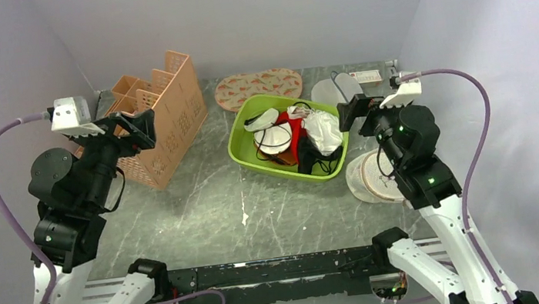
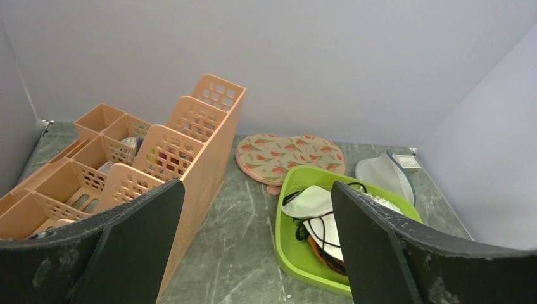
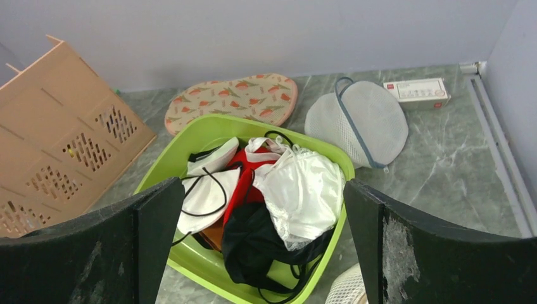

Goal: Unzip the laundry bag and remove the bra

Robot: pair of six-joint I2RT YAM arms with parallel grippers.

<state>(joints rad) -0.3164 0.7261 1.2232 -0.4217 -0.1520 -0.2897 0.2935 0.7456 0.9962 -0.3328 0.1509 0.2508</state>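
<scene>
An oval mat lies flat at the back of the table, beige with a red-and-green print; it also shows in the left wrist view and the right wrist view. The black bra lies in the green tub at its near right corner, thin straps trailing. My left gripper is open and empty, raised by the orange organizer. My right gripper is open and empty, raised above the tub's right side.
The tub also holds a white wad, a red garment and a white cup with black straps. An orange organizer stands at the left. A round white mesh pouch, a small box and a beige mesh disc lie at the right.
</scene>
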